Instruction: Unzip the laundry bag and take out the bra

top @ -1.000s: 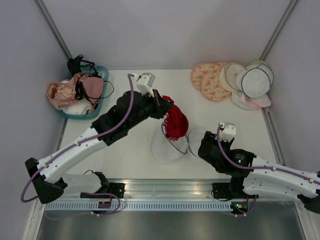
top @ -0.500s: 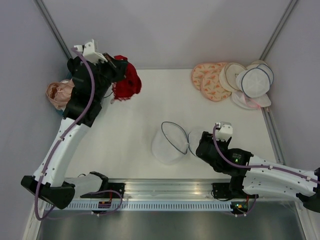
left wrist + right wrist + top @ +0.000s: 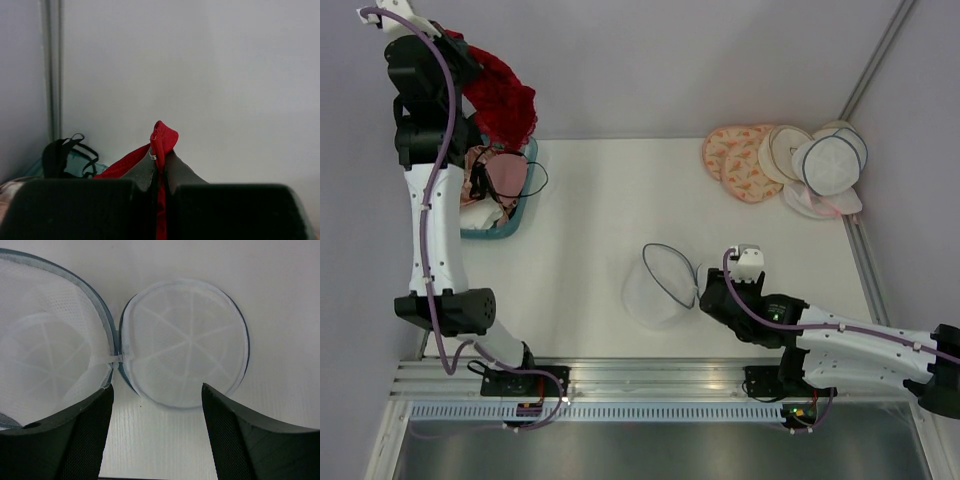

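The white mesh laundry bag [image 3: 655, 285] with navy zipper trim lies open in the middle of the table, and nothing shows inside it. In the right wrist view its body [image 3: 45, 360] is at left and its round lid [image 3: 185, 342] is folded out flat beside it. My right gripper [image 3: 157, 400] is open just in front of the lid, touching nothing. My left gripper [image 3: 160, 162] is shut on a strap of the red bra [image 3: 500, 95], held high at the far left above the basket. The strap [image 3: 164, 137] sticks up between the jaws.
A teal basket [image 3: 520, 215] of pink and black underwear stands at the far left under the bra. Peach patterned, cream and white round bags [image 3: 785, 165] are piled at the far right. Grey walls close in the table on three sides.
My left arm has lifted the red bra out of the bag and swung it up and left to above the basket. My right gripper has moved slightly left toward the lid.
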Robot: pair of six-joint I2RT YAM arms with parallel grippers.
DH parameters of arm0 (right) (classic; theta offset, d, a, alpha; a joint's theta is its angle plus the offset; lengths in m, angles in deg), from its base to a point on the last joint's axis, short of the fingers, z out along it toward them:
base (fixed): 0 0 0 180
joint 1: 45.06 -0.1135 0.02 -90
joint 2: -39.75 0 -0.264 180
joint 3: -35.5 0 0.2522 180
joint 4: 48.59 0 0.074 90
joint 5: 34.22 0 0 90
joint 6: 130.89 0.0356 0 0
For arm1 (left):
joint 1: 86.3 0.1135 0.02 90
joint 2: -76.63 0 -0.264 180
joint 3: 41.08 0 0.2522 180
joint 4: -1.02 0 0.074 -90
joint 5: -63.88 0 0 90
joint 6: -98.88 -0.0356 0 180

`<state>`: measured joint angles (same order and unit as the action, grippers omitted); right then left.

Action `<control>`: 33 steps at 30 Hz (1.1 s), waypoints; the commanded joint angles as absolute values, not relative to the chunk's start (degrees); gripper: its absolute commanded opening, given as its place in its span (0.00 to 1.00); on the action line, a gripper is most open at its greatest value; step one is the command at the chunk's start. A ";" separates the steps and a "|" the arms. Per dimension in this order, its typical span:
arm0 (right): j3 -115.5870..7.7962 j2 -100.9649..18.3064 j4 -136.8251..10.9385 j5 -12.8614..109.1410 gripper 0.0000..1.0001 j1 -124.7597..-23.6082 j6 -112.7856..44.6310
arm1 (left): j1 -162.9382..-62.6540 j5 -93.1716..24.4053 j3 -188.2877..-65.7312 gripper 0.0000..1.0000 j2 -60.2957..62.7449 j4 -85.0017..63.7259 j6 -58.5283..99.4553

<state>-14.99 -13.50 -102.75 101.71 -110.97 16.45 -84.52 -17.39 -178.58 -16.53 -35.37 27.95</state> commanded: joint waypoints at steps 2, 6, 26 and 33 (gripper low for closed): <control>-18.07 -15.00 -101.11 99.55 0.76 -111.33 12.82 | -77.43 -19.96 -181.22 0.02 -21.17 -36.82 28.56; -18.34 -17.37 -99.53 99.37 0.77 -111.33 10.44 | -73.56 -22.08 -183.33 0.02 -24.79 -36.65 29.89; -20.36 -32.40 -89.07 90.15 0.80 -105.79 3.06 | -68.19 -32.89 -190.10 0.02 -36.22 -35.24 29.28; -20.97 -34.60 -87.22 88.65 0.80 -102.98 1.03 | -76.07 -36.41 -191.60 0.02 -38.59 -36.12 23.40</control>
